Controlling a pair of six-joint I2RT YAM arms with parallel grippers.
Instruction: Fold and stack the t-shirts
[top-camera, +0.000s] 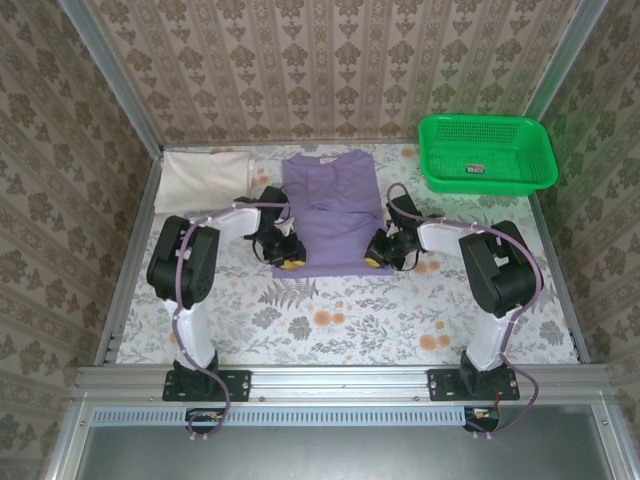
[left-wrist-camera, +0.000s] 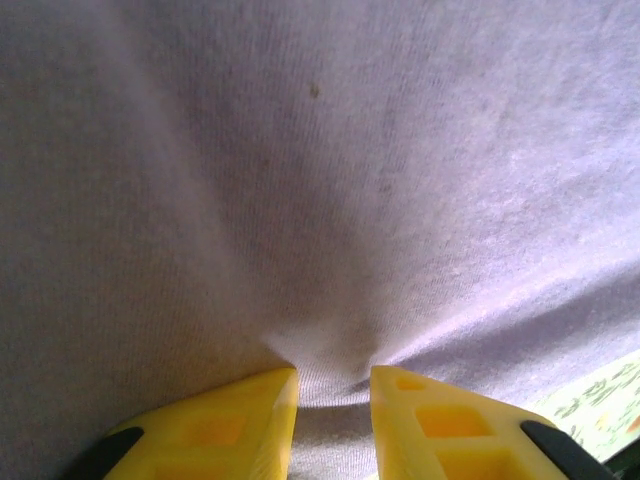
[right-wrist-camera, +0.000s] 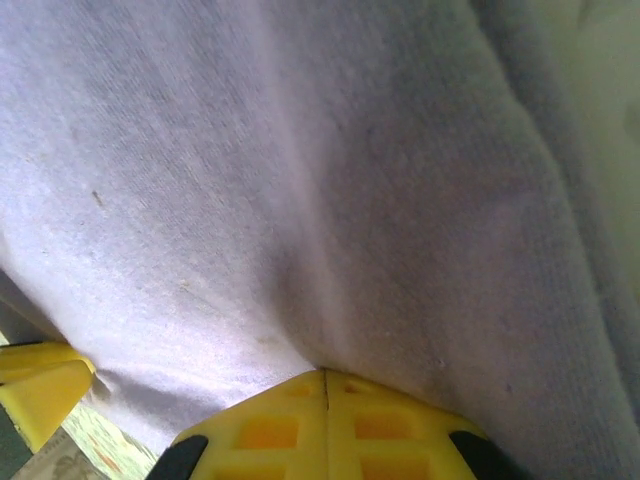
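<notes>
The purple t-shirt (top-camera: 330, 200) lies flat in the middle of the table, collar toward the back wall and sides folded in. My left gripper (top-camera: 288, 260) is at its near left corner, and my right gripper (top-camera: 378, 256) is at its near right corner. In the left wrist view the yellow fingers (left-wrist-camera: 250, 410) of the left gripper (left-wrist-camera: 333, 372) stand part open at a puckered ridge of purple cloth (left-wrist-camera: 330, 200). In the right wrist view the right gripper (right-wrist-camera: 325, 372) is shut, with purple cloth (right-wrist-camera: 300, 180) gathering into its tips. The cream t-shirt (top-camera: 203, 180) lies folded at the back left.
A green mesh basket (top-camera: 487, 152) stands at the back right with a small dark item inside. Metal frame rails border the floral tablecloth (top-camera: 340, 320). Patterned walls close in the back and sides.
</notes>
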